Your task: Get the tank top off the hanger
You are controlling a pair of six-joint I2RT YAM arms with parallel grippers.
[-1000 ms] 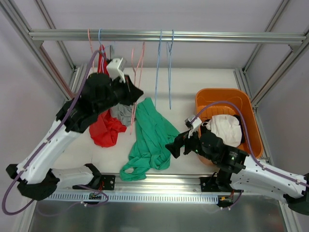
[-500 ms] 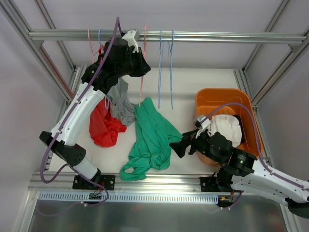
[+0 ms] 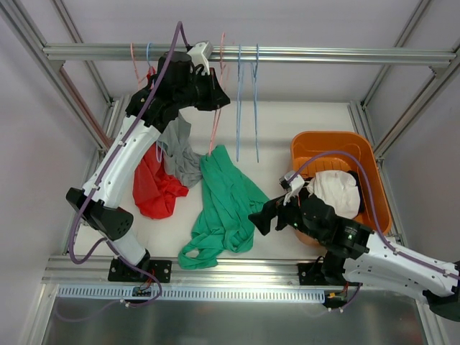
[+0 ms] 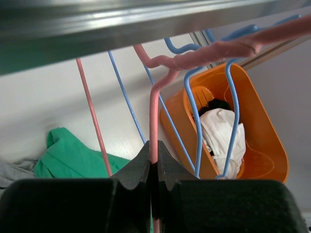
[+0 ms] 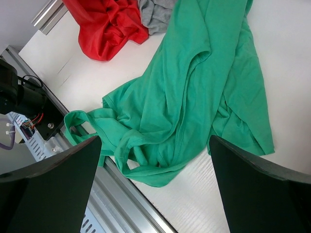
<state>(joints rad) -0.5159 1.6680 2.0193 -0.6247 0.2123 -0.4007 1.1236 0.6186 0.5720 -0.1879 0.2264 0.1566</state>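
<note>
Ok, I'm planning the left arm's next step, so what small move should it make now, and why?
Probably open the left gripper and back off. Its jaws are shut on the pink hanger, whose hook looks to be over the rail, while the green tank top lies on the table, seemingly off it.

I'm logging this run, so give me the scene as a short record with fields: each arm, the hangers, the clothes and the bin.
left gripper: up by the rail, jaws shut on the pink hanger
right gripper: jaws open, empty, above the green tank top
green tank top: crumpled on the table, off any hanger
red garment, grey garment: left of the green one
blue hangers: bare, on the rail
orange bin: right side, white garment inside
</note>
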